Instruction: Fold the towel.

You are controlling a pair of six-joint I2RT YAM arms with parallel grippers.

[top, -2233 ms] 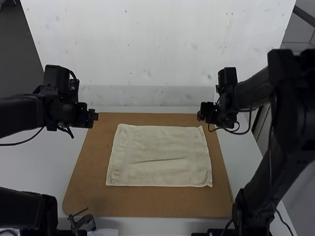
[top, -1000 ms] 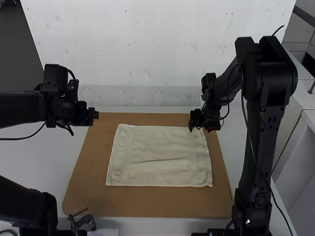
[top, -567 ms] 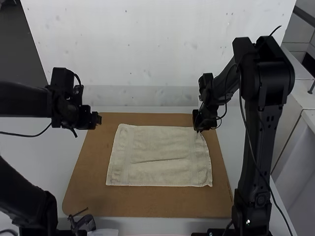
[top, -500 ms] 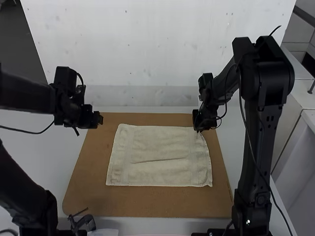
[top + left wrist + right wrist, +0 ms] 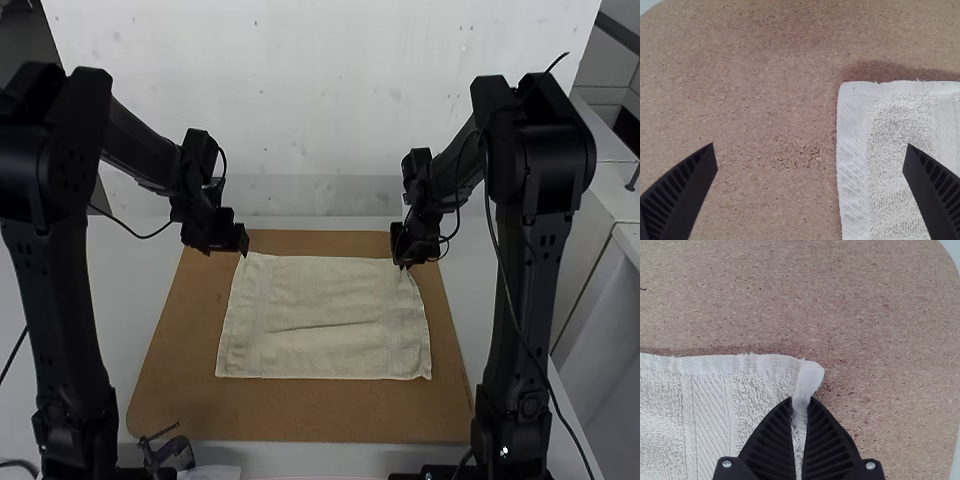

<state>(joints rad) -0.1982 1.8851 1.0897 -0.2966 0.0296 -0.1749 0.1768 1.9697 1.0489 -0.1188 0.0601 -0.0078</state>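
Right gripper [image 5: 801, 399] had the towel [image 5: 320, 310] pinched at its far right corner [image 5: 812, 372], hem squeezed up between closed fingers! Left gripper [image 5: 810, 145] hung wide by the far left corner, one finger over the cloth, the other over bare board. And here was the news: the left arm [image 5: 63, 200] had just swung in from well out to the side, while the right arm [image 5: 540, 250] had come in before it and then held. That put both sides nearly in place for a two-handed fold, though the left looked to need a shift over the cloth before closing, or it risked missing the edge. No fold so far: the towel lay spread, one shallow crease [image 5: 320, 327] across its middle, on a flat brown board [image 5: 300, 415] serving as its base.
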